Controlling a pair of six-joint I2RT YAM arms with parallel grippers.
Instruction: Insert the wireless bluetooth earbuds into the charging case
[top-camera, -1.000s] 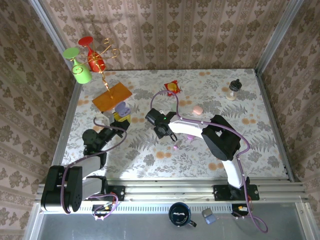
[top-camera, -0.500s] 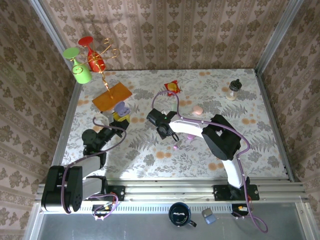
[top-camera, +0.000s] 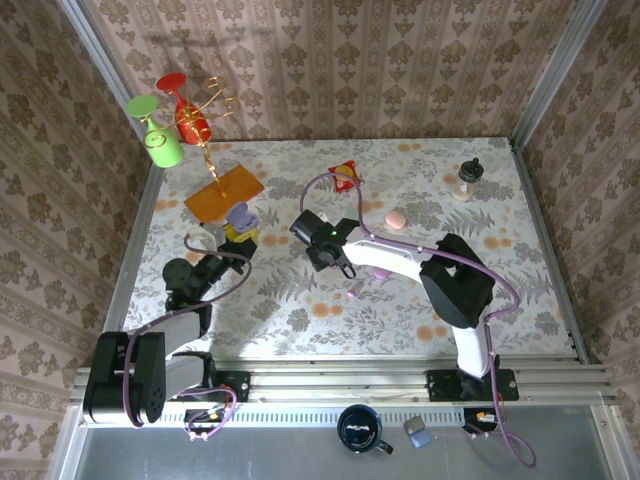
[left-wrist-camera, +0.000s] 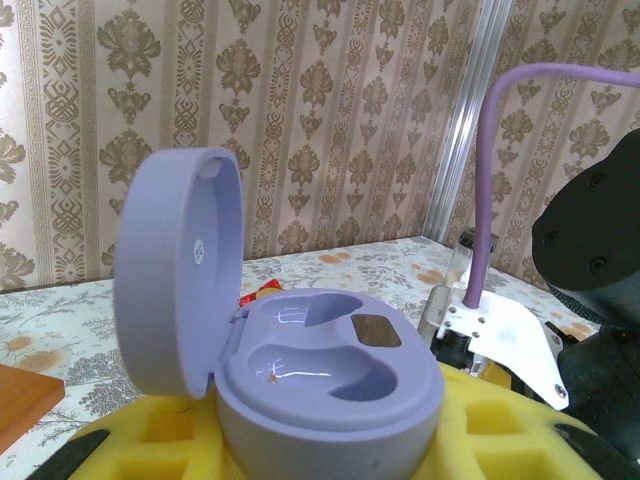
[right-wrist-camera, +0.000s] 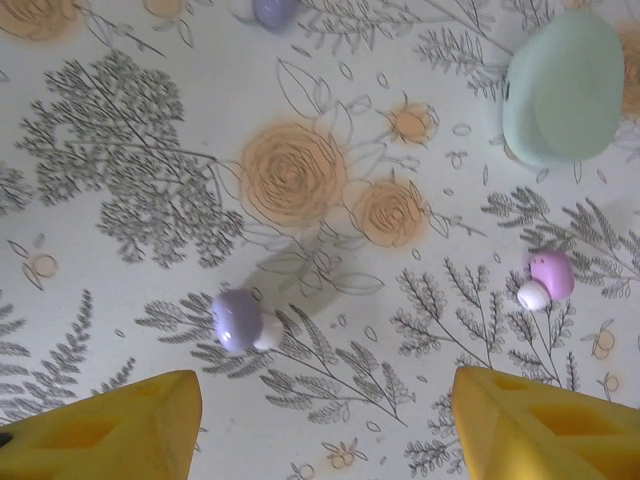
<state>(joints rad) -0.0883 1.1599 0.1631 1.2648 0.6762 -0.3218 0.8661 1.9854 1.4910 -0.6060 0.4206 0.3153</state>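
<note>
- The left gripper (top-camera: 240, 233) is squeezing its yellow pads (left-wrist-camera: 150, 440) tight against the base of the purple charging case (left-wrist-camera: 330, 375), gripping it low down and keeping it upright.
- The case's lid (left-wrist-camera: 175, 270) is standing open at the left of the base, and the two moulded wells inside are sitting bare.
- To the right of the case, the right gripper (right-wrist-camera: 322, 405) is hovering over the flowered table (top-camera: 300, 310) with its jaws standing wide apart and nothing between them.
- Below that gripper, well to the right of the case, a purple earbud (right-wrist-camera: 240, 322) is lying loose on the table, touching neither finger.
- A pink earbud (right-wrist-camera: 545, 278) is lying on the table too, also well right of the case and apart from the purple one.
- A closed mint case (right-wrist-camera: 563, 88) is resting near the pink earbud, likewise far from the purple case.
</note>
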